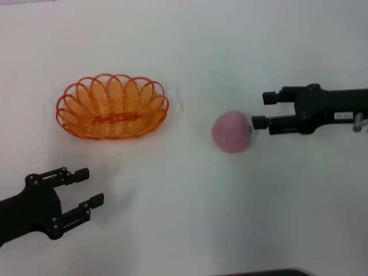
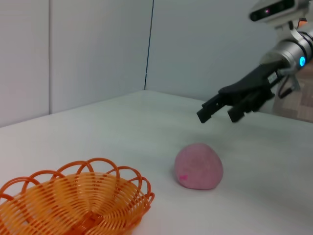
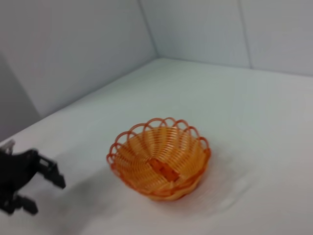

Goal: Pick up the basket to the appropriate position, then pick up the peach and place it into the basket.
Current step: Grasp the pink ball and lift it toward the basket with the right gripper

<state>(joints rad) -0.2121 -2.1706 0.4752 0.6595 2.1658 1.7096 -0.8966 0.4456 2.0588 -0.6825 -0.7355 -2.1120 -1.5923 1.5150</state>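
Hovering open and empty just right of the round matte pink peach [image 1: 232, 131], my right gripper [image 1: 260, 110] faces it; the orange looped-wire basket [image 1: 112, 106] sits far left on the white bench [image 1: 184, 218], my open left gripper [image 1: 87, 187] near it.

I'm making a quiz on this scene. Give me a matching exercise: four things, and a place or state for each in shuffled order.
Things:
1. basket
2. peach
3. left gripper
4. right gripper

Places or states:
A. open, nearer than the basket, holding nothing
B. pink, on the table between basket and right gripper
C. open, right next to the peach
D. orange, empty

Pairs: 1-D, 2-B, 3-A, 4-C
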